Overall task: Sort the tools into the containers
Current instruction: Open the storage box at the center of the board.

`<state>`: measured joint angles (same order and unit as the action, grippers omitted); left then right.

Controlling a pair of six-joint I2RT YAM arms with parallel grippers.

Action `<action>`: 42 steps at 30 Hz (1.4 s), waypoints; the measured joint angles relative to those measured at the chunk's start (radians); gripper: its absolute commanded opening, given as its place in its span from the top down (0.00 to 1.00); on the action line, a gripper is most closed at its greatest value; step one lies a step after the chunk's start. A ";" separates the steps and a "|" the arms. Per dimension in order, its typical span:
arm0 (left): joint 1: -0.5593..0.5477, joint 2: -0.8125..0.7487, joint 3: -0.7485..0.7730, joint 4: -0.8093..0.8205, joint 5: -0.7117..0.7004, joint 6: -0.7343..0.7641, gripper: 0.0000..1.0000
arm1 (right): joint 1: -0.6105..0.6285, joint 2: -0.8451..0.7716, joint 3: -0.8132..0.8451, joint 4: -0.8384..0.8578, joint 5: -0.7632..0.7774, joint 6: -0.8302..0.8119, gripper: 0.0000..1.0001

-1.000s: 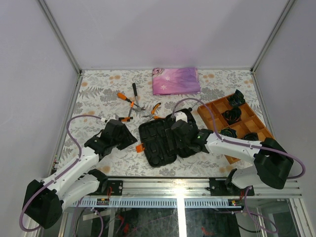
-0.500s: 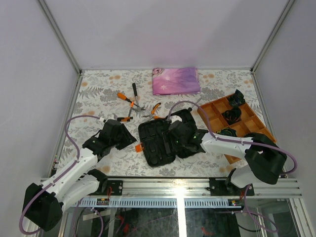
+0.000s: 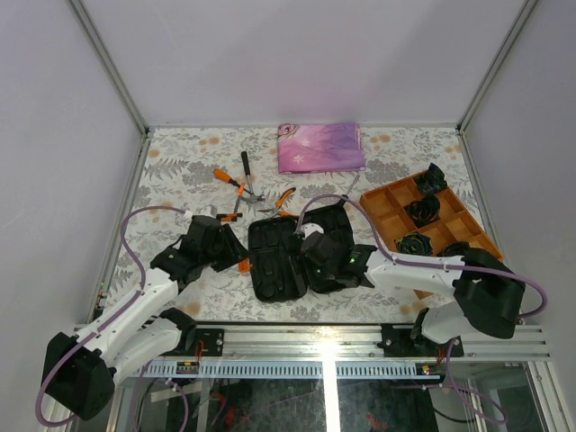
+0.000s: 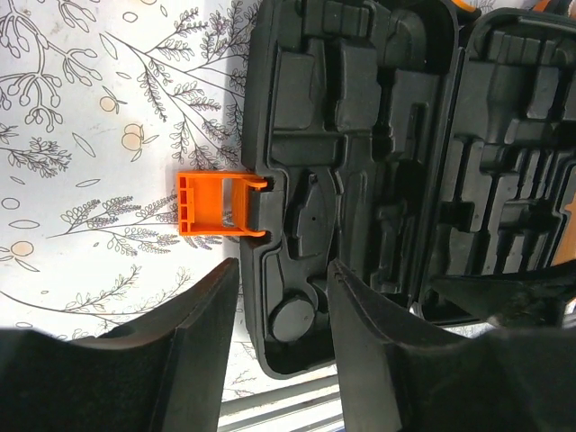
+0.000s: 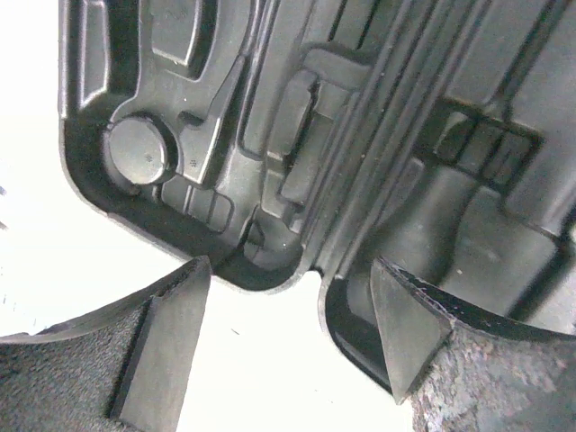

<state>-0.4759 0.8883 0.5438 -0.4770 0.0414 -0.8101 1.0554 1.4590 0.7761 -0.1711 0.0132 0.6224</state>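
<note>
None stowed yet: tool case just squared up

Spread wide with right gripper [image 5: 290,270] astride the near hinge edge of the tool case [image 3: 292,256]. Half-parted with left gripper [image 4: 282,270] around its left rim; pinching or not, cannot tell. Within the last second, swung the open case from slanted to straight, between both arms. Leaves slots empty, ready for loading. Counted: one case, one orange latch [image 4: 211,205], at least four tools [image 3: 227,178] lying beyond it.

Pink cloth [image 3: 321,147] at back; coiled bundles [image 3: 423,212] in brown tray [image 3: 394,193].
</note>
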 measured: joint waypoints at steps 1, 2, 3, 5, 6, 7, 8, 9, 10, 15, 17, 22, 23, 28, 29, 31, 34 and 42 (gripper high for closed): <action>0.000 0.000 0.000 0.000 0.000 0.002 0.50 | 0.001 -0.016 0.000 -0.013 0.008 0.004 0.22; 0.000 0.001 0.000 0.000 0.000 0.006 0.47 | 0.002 -0.035 0.000 -0.025 0.021 0.006 0.23; 0.000 0.002 0.000 0.000 0.002 0.010 0.46 | 0.002 -0.061 0.000 -0.037 0.036 0.007 0.23; 0.000 0.005 0.000 0.000 0.004 0.020 0.45 | 0.002 -0.110 0.003 -0.057 0.073 0.006 0.24; 0.000 0.006 0.000 0.000 0.004 0.023 0.45 | 0.002 -0.133 0.007 -0.068 0.091 0.006 0.25; 0.000 0.006 0.000 0.000 0.004 0.024 0.45 | 0.002 -0.149 0.012 -0.077 0.108 0.005 0.27; 0.000 0.007 0.000 0.000 0.004 0.027 0.45 | 0.003 -0.164 0.019 -0.089 0.134 0.004 0.30; 0.000 0.008 0.000 0.000 0.004 0.027 0.45 | 0.003 -0.176 0.025 -0.099 0.163 0.003 0.31; 0.000 0.011 0.000 0.002 0.004 0.029 0.45 | 0.002 -0.185 0.032 -0.110 0.192 0.003 0.32; -0.006 0.066 0.000 0.028 0.012 0.032 0.45 | -0.019 -0.194 0.054 -0.174 0.318 0.005 0.37; -0.013 0.105 0.000 0.055 0.021 0.033 0.45 | -0.042 -0.194 0.053 -0.196 0.344 0.007 0.37; -0.048 0.184 0.000 0.119 0.034 0.034 0.45 | -0.101 -0.194 0.038 -0.183 0.348 0.002 0.41; -0.053 0.196 0.000 0.129 0.034 0.034 0.45 | -0.111 -0.193 0.033 -0.180 0.345 0.000 0.42; -0.074 0.262 0.000 0.172 0.032 0.036 0.55 | -0.153 -0.156 0.011 -0.146 0.319 -0.026 0.47; -0.076 0.275 0.000 0.176 0.028 0.039 0.58 | -0.154 -0.148 0.006 -0.141 0.314 -0.032 0.48; -0.080 0.301 0.000 0.180 0.019 0.042 0.70 | -0.155 -0.128 -0.002 -0.129 0.304 -0.045 0.52; -0.089 0.322 -0.002 0.183 0.001 0.046 0.80 | -0.155 -0.097 -0.006 -0.126 0.290 -0.058 0.60; -0.142 0.319 -0.002 0.190 -0.061 0.043 0.84 | -0.163 -0.050 -0.028 -0.120 0.281 -0.062 0.71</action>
<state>-0.6174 1.2076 0.5415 -0.2874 -0.0200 -0.7666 0.8925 1.4086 0.7479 -0.2913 0.2939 0.5606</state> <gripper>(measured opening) 0.232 0.313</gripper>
